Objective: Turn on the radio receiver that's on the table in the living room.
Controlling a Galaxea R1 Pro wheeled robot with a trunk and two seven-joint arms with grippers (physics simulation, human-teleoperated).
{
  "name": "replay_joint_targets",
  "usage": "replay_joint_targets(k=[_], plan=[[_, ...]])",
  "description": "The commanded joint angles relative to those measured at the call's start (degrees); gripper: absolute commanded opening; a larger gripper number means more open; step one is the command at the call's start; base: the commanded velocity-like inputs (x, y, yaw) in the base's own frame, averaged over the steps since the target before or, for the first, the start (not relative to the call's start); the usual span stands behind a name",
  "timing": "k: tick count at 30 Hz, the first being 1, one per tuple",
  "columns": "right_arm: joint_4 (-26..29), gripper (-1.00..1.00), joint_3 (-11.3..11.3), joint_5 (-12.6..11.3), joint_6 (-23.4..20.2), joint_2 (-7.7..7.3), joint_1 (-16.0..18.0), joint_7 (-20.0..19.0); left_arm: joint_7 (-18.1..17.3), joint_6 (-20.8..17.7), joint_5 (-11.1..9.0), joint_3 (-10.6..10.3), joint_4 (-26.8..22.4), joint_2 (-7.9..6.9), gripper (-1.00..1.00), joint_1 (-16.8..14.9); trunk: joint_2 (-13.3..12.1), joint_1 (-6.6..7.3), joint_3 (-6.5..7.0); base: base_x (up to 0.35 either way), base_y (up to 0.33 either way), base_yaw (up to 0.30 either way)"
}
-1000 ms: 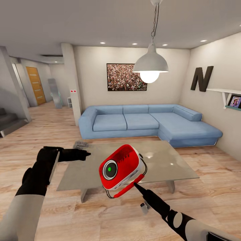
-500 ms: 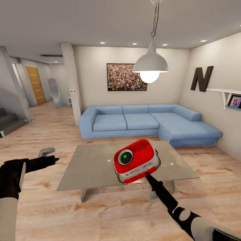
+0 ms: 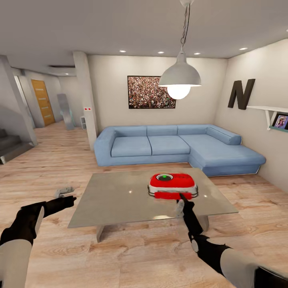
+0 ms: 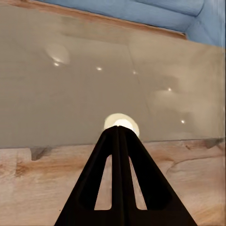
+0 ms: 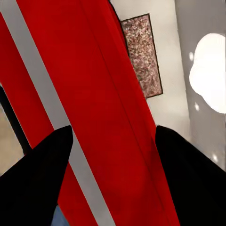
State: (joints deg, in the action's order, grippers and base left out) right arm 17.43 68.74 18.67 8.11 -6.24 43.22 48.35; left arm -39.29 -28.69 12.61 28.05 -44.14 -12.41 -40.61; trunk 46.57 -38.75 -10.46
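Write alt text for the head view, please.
A red radio receiver is held above a glossy grey table, the right gripper at its near edge. Behind stands a blue sofa under a white pendant lamp.

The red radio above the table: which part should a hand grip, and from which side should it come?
Probably the long near edge of the radio receiver, approached from the robot's side. It is held above the table, and the right hand already grips it at that edge, one finger on each side of the red body in the wrist view.
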Motion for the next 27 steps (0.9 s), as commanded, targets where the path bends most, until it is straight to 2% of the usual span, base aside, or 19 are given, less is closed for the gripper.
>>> replay_joint_targets(k=[1, 2, 3, 5, 10, 11, 12, 13, 15, 16, 17, 18, 20, 23, 26, 27], plan=[[1.3, -1.0, -2.8, -1.1, 0.2, 0.0, 0.2, -2.8, 0.0, 0.8, 0.0, 0.0, 0.4, 0.46, -1.0, 0.0, 0.0, 0.01, 0.01, 0.0, 0.0, 0.0], [2.7, -1.0, -5.9, -1.8, 0.2, -0.03, 0.3, -5.9, 0.0, 1.7, 0.0, 0.0, 1.1, 0.88, -1.0, 0.0, 0.0, 0.01, 0.01, 0.0, 0.0, 0.0], [5.1, -1.0, -11.3, -2.4, 0.2, -0.19, 0.4, -11.4, 0.0, 2.9, 0.0, 0.0, 2.4, 1.35, -1.0, 0.0, 0.0, 0.01, 0.01, 0.0, 0.0, 0.0], [8.5, -1.0, -19.7, -2.9, 0.1, -0.42, 0.4, -20.6, 0.0, 4.6, 0.0, 0.0, 4.1, 1.7, -1.0, 0.0, 0.0, 0.01, 0.01, 0.0, 0.0, 0.0], [14.9, -1.0, -45.3, -3.1, -0.3, -0.58, 0.4, -48.3, 0.0, 6.9, 0.0, 0.1, 5.9, 1.71, -1.0, 0.0, 0.0, 0.01, 0.01, 0.0, 0.0, 0.0], [16.0, -1.0, -51.4, -3.1, -0.4, -0.59, 0.4, -55.7, 0.0, 7.0, 0.0, 0.1, 6.0, 1.68, -1.0, 0.0, 0.0, 0.01, 0.01, 0.0, 0.0, 0.0], [16.9, -1.0, -54.5, -3.0, -0.6, -0.6, 0.4, -59.6, -0.1, 7.0, -0.1, 0.1, 6.0, 1.72, -1.0, 0.0, 0.0, 0.01, 0.01, 0.0, 0.0, 0.0], [18.1, -1.0, -56.7, -3.0, -1.2, -0.61, 0.4, -62.8, -0.2, 6.9, -0.2, 0.0, 5.9, 1.79, -1.0, 0.0, 0.0, 0.01, 0.01, 0.0, 0.0, 0.0], [21.2, -1.0, -59.5, -3.0, -4.8, -0.6, 0.4, -66.5, -0.3, 6.6, -0.3, -0.5, 5.8, 1.98, -1.0, 0.0, 0.0, 0.01, 0.01, 0.0, 0.0, 0.0], [23.7, -1.0, -60.5, -3.0, -10.0, -0.61, 0.4, -67.9, -0.4, 6.4, -0.4, -0.9, 5.5, 2.34, -1.0, -0.1, 0.0, 0.01, 0.01, 0.0, 0.0, 0.0], [25.4, -1.0, -60.9, -3.0, -14.3, -0.6, 0.4, -68.4, -0.4, 6.2, -0.4, -1.0, 4.9, 2.74, -1.0, -0.2, 0.0, 0.01, 0.01, 0.0, 0.0, 0.0], [28.3, -1.0, -61.3, -3.2, -20.8, -0.61, 0.4, -69.0, -0.4, 5.3, -0.4, -1.2, 3.1, 3.61, -1.0, -0.3, 0.0, 0.01, 0.01, 0.0, 0.0, 0.0], [32.3, -1.0, -61.7, -3.5, -28.0, -0.61, 0.4, -70.2, -0.3, 2.1, -0.4, -1.3, -0.5, 5.05, -1.0, -0.4, 0.0, 0.01, 0.01, 0.0, 0.0, 0.0], [35.7, -1.0, -63.3, -4.1, -36.6, -0.57, 0.4, -75.2, -0.1, -3.3, -0.3, -1.4, -7.2, 7.27, -1.0, -0.4, 0.0, 0.01, 0.01, 0.0, 0.0, 0.0], [36.6, -1.0, -64.5, -3.9, -43.8, -0.54, 0.4, -78.0, -0.1, -5.0, -0.2, -1.4, -10.3, 7.97, -1.0, -0.4, 0.0, 0.01, 0.01, 0.0, 0.0, 0.0], [37.1, -1.0, -64.7, -3.8, -44.8, -0.54, 0.4, -78.4, -0.1, -5.1, -0.2, -1.4, -10.6, 8.08, -1.0, -0.4, 0.0, 0.01, 0.01, 0.0, 0.0, 0.0]])
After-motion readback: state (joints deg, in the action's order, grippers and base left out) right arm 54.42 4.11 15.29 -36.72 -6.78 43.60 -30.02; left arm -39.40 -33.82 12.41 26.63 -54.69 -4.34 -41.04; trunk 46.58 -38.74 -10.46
